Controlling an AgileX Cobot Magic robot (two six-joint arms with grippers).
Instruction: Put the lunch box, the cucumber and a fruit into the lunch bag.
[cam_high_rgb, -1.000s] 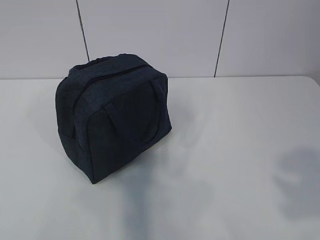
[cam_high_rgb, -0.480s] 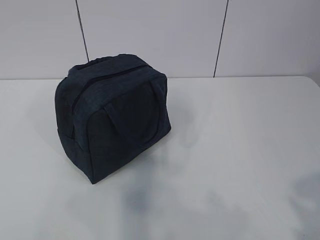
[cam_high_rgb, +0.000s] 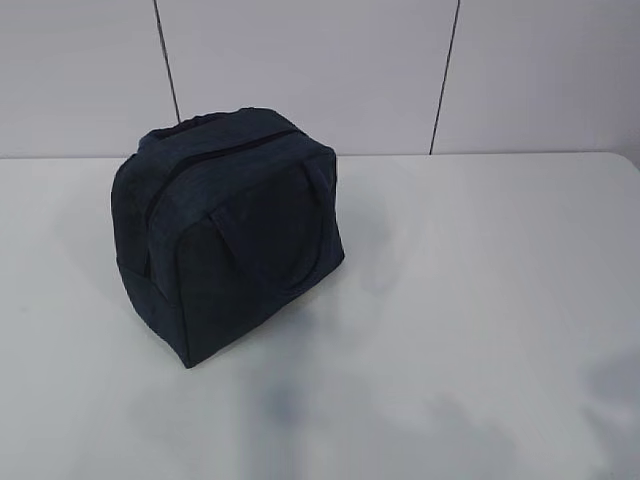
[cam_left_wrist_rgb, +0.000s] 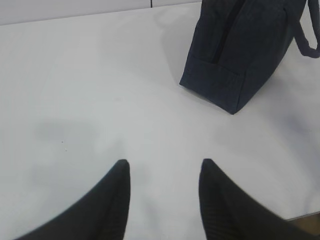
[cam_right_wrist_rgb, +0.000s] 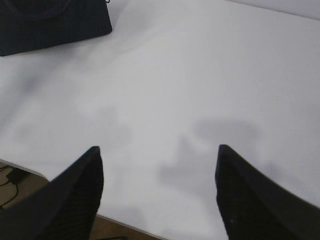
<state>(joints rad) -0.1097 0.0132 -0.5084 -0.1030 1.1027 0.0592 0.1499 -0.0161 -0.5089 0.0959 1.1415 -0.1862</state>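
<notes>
Your left gripper stands partly open with nothing between its two dark fingers, hanging over bare white table. Your right gripper is spread wider, also holding nothing, above the table near its front edge, where a strip of floor and a black cable show below that edge at the lower left of the right wrist view. Outward from the left gripper, ahead and to its right, the bag sits on the table, well apart from the fingers; you see one end panel, the dark line of the zipper running up it, and one loop handle hanging off the far side. From the right gripper the bag is only a dark corner at the top left, far from the fingers. In the exterior view the bag stands upright on the left half of the table, the zipper across its top looking closed, one handle lying flat against the side facing you. Neither gripper shows in that view; only soft grey shadows fall on the table in front of the bag and at the right edge. No writing, brand or label can be read on the bag or anywhere else. Count one bag and one handle plainly seen. Behind the table a pale wall carries two dark vertical seams. Nothing lies between either gripper and the bag.
</notes>
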